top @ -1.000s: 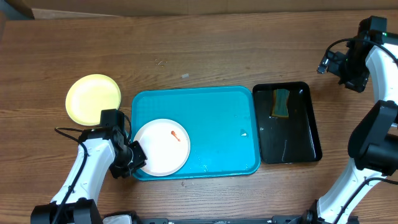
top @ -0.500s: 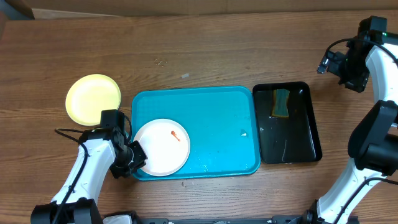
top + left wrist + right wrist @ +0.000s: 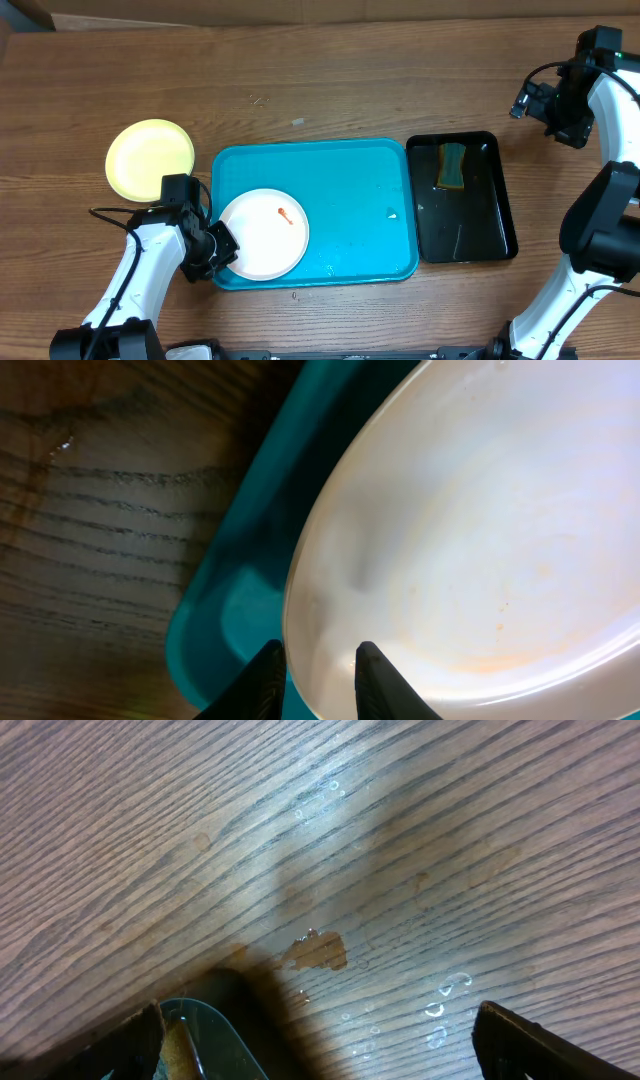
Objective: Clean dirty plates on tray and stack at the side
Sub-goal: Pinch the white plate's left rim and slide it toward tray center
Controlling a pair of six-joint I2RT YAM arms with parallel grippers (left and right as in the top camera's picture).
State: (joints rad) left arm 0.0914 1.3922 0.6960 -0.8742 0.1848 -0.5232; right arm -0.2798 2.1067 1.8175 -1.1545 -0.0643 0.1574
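Plates are seen in two places. A white plate (image 3: pixel 262 235) with a small red-orange smear (image 3: pixel 283 214) is set in the near-left corner of the turquoise tray (image 3: pixel 350 180), its left edge close against the tray's raised rim. A pale yellow plate (image 3: pixel 150 158) is laid on the table (image 3: pixel 330 80) just beyond the tray's left edge, apart from it. A third plate is not made out.

The left gripper (image 3: pixel 224 248) is placed at the white plate's left rim. In the left wrist view its fingers (image 3: pixel 372 675) are brought close together, one outside the rim and one on the plate's inner face; whether the rim is actually pinched cannot be told.

Most of the tray floor to the right of the plate is left bare, apart from a few droplets (image 3: pixel 392 212). A black tray (image 3: pixel 500 225) is set just beside the turquoise tray's right edge, with a sponge (image 3: pixel 452 165) held in its far end.

The right gripper (image 3: pixel 320 1045) is held wide apart with nothing in it, over wet wood grain near the table's far right edge. Broad open table is left behind both trays.
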